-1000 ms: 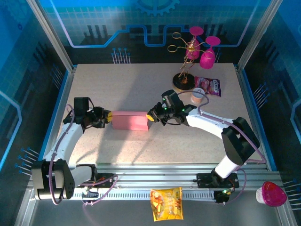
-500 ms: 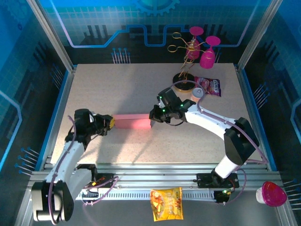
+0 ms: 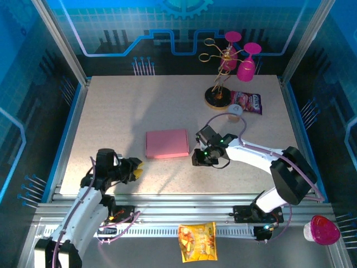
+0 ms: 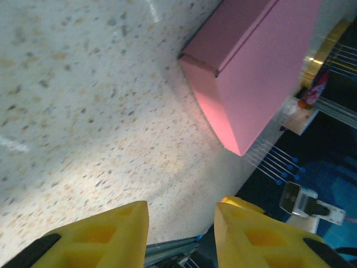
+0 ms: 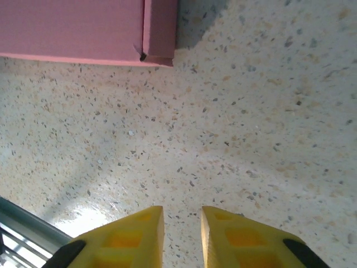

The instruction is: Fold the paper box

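L gripper (image 3: 135, 169) hovers near the table's (image 3: 111, 106) front edge, at abt 7 o'clock from the paper box (image 3: 167, 144). Its 2 yellow fingers (image 4: 106, 237) stand moderately apart w/ nothing btwn them, only bare speckled top and the table's metal edge rail showing in the gap. The box, folded shut into a shallow pink rectangle, lies flat at mid-table, touching neither arm; the left wrist view shows 1 corner and a side wall, the right wrist view a tucked end flap. R gripper (image 3: 196, 158) sits just beside the box at abt 4 o'clock, pointing down at the tabletop. Its fingers (image 5: 125, 234) are a narrow slit apart and hold nothing. At 1 o'clock from the box, well apart, a gold wire stand (image 3: 215, 99) carries 2 magenta goblets (image 3: 245, 68).
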Controlling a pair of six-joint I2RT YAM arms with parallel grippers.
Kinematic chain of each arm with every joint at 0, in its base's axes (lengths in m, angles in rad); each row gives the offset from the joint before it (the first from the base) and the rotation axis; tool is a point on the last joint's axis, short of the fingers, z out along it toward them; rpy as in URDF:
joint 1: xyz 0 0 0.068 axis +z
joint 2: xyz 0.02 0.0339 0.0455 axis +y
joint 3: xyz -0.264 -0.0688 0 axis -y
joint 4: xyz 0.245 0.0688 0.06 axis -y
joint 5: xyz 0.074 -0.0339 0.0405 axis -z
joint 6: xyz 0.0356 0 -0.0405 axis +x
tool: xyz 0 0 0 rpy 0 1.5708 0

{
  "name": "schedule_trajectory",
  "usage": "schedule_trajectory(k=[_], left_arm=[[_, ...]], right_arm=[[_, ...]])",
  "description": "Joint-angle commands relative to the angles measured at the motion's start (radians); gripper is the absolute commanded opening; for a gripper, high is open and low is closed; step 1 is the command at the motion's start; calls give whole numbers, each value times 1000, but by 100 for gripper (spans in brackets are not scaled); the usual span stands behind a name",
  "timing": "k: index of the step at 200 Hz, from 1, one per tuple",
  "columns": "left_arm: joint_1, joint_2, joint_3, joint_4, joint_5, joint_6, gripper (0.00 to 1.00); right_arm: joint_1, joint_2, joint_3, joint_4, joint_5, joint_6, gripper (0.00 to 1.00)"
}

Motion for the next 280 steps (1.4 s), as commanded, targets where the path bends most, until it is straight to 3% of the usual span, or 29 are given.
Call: schedule_trajectory(k=[1, 20, 21, 22, 23, 26, 28, 30, 33, 60, 68, 81, 98, 112, 130, 142, 165, 198, 238, 250, 262, 272, 280], left_arm=[[-5, 25, 156, -153, -38, 83, 39], [3, 109, 318, -257, -121, 199, 49], [4, 114, 329, -263, -125, 205, 50], [5, 119, 337, -268, -130, 212, 52], [6, 125, 346, -272, -136, 217, 55], [8, 138, 371, -288, -151, 233, 65], [9, 148, 386, -295, -163, 247, 73], [11, 154, 401, -303, -173, 260, 93], [13, 165, 423, -310, -188, 274, 99], [21, 166, 532, -277, -337, 407, 99], [22, 151, 553, -288, -409, 453, 99], [17, 118, 579, -365, -635, 452, 99], [11, 45, 510, -361, -904, 438, 99], [11, -41, 370, -147, -948, 679, 99], [13, -65, 239, 14, -1037, 838, 99], [24, -15, 164, 127, -1034, 940, 99], [64, 135, 79, 338, -909, 1051, 99], [119, 394, 58, 659, -776, 1064, 99], [165, 672, 54, 1156, -638, 1067, 99], [164, 719, 74, 1188, -591, 1136, 99], [169, 796, 49, 1342, -590, 1135, 99], [162, 774, 57, 1284, -577, 1148, 99], [158, 783, 43, 1331, -577, 1152, 99]], right_arm=[[-2, -102, 68, -61, 107, -14, 34], [-36, -184, 98, -124, 210, -12, 52], [-38, -188, 100, -127, 218, -12, 59], [-42, -192, 100, -131, 224, -12, 77], [-44, -198, 100, -133, 229, -12, 89], [-55, -214, 100, -138, 246, -14, 99], [-61, -225, 99, -141, 255, -15, 100], [-69, -237, 97, -145, 267, -17, 100], [-78, -256, 94, -145, 283, -20, 100], [-210, -402, 76, -183, 379, -51, 100], [-236, -434, 74, -210, 485, -45, 100], [-256, -493, 28, -203, 692, -74, 100], [-288, -583, -169, 74, 765, -345, 100], [-315, -632, -327, 294, 788, -455, 100], [-383, -563, -388, 417, 726, -506, 100], [-428, -463, -344, 418, 643, -542, 100], [-462, -305, -355, 624, 553, -642, 100], [-545, -170, -422, 986, 402, -664, 100], [-612, -61, -424, 1170, 290, -740, 100], [-655, -29, -435, 1210, 259, -695, 100], [-666, 8, -457, 1290, 222, -700, 100], [-656, 22, -473, 1330, 211, -718, 100], [-645, 44, -508, 1416, 238, -723, 100]])
